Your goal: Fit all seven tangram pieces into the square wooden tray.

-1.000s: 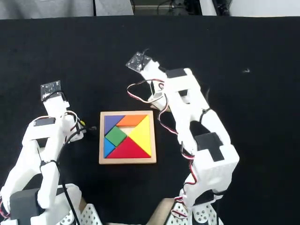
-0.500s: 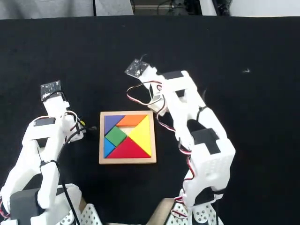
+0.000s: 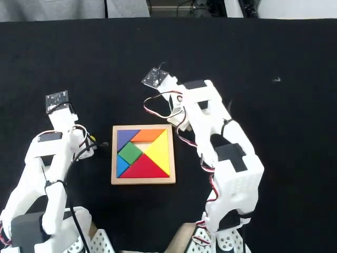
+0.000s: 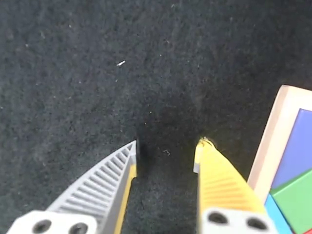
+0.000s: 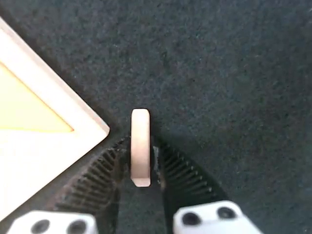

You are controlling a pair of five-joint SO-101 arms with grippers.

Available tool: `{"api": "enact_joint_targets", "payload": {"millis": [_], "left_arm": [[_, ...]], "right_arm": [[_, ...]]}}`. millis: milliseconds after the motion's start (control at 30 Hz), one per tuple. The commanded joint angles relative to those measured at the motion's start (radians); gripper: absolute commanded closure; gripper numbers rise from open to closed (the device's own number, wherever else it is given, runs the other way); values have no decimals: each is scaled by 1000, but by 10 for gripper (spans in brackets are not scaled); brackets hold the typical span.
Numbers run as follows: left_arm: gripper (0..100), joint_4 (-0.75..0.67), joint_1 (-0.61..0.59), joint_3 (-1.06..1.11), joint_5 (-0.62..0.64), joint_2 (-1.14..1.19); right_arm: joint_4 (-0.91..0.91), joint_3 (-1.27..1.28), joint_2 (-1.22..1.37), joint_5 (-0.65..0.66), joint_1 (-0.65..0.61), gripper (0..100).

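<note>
Right pincer (image 5: 140, 148) grips a pale flat piece (image 5: 140, 124) on edge, just off the tray (image 3: 143, 181) corner. Left pincer (image 4: 168, 145) gapes beside the tray. The piece looks light, stiff and slippery, so hold its flat faces.

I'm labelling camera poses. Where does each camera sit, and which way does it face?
High view: fixed above the table, looking down on the tray, left arm and right arm.
Left wrist view: on the left arm, facing down past its open fingers at cloth beside the tray.
Right wrist view: on the right arm, facing down past its fingers, shut on a pale piece.
Shared: all three show the tray.
</note>
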Motion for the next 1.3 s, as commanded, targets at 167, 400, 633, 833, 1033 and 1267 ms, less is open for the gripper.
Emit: {"api": "enact_joint_targets", "payload": {"millis": [167, 400, 633, 833, 1033, 1267], "left_arm": [[802, -18, 16, -48, -8, -2], [802, -18, 16, -48, -8, -2], [802, 0, -19, -38, -55, -11], [802, 146, -278, -58, -195, -11], [802, 209, -435, -50, -287, -11], [802, 203, -463, -50, -284, -8]], "right_arm": [[112, -53, -182, 9, 14, 977], [133, 48, -354, 92, -26, 978], [-74, 409, -619, 281, -233, 978], [-155, 486, -642, 279, -290, 988], [-157, 424, -512, 262, -376, 988], [-262, 397, -387, 199, -388, 988]]}}
